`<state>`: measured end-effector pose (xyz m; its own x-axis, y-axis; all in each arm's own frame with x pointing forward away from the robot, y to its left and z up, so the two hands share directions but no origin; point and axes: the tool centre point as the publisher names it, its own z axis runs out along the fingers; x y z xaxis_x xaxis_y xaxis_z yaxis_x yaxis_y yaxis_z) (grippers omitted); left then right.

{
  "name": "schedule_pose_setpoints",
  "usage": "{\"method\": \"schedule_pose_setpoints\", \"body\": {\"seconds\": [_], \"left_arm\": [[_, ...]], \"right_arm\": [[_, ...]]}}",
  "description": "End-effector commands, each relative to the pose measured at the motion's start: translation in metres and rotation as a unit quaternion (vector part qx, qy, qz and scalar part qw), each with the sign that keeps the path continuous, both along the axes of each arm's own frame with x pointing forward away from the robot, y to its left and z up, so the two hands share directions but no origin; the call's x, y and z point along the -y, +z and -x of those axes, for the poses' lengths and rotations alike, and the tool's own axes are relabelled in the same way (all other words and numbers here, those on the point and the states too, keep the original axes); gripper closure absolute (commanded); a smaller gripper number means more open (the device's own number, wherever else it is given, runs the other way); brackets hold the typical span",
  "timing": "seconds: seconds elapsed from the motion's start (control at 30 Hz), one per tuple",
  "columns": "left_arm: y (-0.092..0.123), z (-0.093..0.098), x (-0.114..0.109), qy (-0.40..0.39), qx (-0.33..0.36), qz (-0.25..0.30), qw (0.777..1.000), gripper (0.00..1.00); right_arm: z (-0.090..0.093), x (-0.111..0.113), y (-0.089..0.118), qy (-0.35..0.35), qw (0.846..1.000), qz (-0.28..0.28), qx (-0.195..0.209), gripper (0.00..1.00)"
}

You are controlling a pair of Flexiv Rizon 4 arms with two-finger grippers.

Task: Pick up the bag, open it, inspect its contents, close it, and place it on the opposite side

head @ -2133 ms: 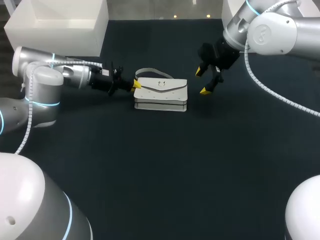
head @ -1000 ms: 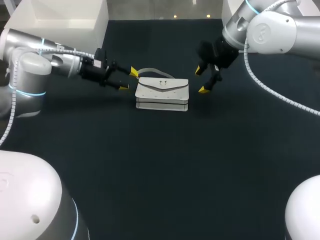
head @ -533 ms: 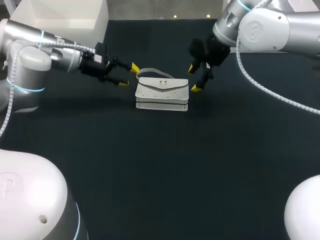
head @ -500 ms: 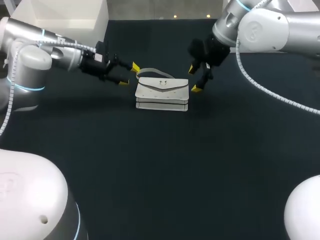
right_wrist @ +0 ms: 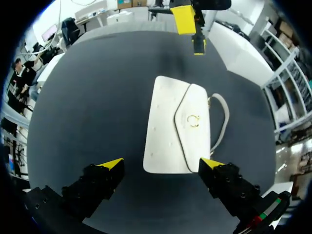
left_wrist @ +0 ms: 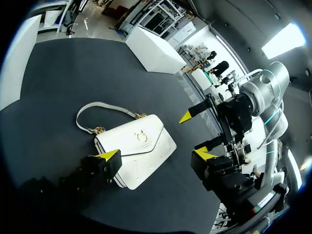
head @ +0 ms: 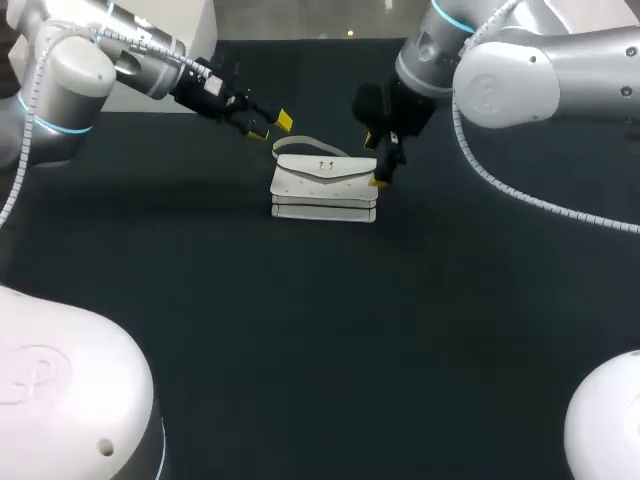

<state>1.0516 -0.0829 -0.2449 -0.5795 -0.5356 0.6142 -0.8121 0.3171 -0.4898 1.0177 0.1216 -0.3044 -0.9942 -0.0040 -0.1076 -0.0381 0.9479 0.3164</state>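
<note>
White bag point(head: 323, 186) lay closed on the dark counter point(head: 300, 330), upper middle of the frame. Left jaws and right jaws stood apart, empty, near either end. Likely light, semi-stiff; best lifted by its strap point(head: 300, 140).

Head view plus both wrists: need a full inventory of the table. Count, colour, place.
bag: one, white, flap closed, lying flat on the far middle of the table.
strap: one, white, attached to the bag, looping out on its far side.
clasp: one, metal, on the flap's middle.
table: one, dark top, under everything.
left gripper: one, yellow tips, open, by the strap's left end, off the bag.
right gripper: one, yellow tips, open, at the bag's right end, fingers either side of it; contact unclear.
</note>
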Motion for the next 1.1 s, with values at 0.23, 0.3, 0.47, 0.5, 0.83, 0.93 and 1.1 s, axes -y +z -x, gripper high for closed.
{"method": "schedule_pose_setpoints", "body": {"seconds": [0.23,0.3,0.47,0.5,0.83,0.93,1.1], "left_arm": [[0.023,-0.014,0.004,-0.132,0.064,-0.085,0.986,0.0],[0.025,-0.014,0.004,-0.155,0.086,-0.103,0.979,0.0],[0.028,-0.015,0.002,-0.203,0.142,-0.136,0.959,0.0],[0.028,-0.015,0.002,-0.206,0.146,-0.147,0.956,0.0],[0.024,-0.012,0.006,-0.27,0.237,-0.197,0.912,0.0],[0.024,-0.013,0.007,-0.28,0.257,-0.203,0.902,0.0],[0.021,-0.013,0.005,-0.31,0.292,-0.205,0.881,0.0]], "right_arm": [[0.017,-0.004,0.002,-0.012,0.999,0.004,0.052,0.0],[0.02,-0.005,0.003,-0.011,0.998,0.014,0.064,0.0],[0.026,-0.01,0.0,-0.004,0.995,0.041,0.088,0.0],[0.027,-0.011,0.0,-0.003,0.995,0.047,0.093,0.0],[0.027,-0.021,-0.004,-0.036,0.986,0.071,0.143,0.0],[0.029,-0.025,-0.007,-0.037,0.982,0.088,0.164,0.0],[0.031,-0.027,-0.012,-0.041,0.976,0.091,0.193,0.0]]}}
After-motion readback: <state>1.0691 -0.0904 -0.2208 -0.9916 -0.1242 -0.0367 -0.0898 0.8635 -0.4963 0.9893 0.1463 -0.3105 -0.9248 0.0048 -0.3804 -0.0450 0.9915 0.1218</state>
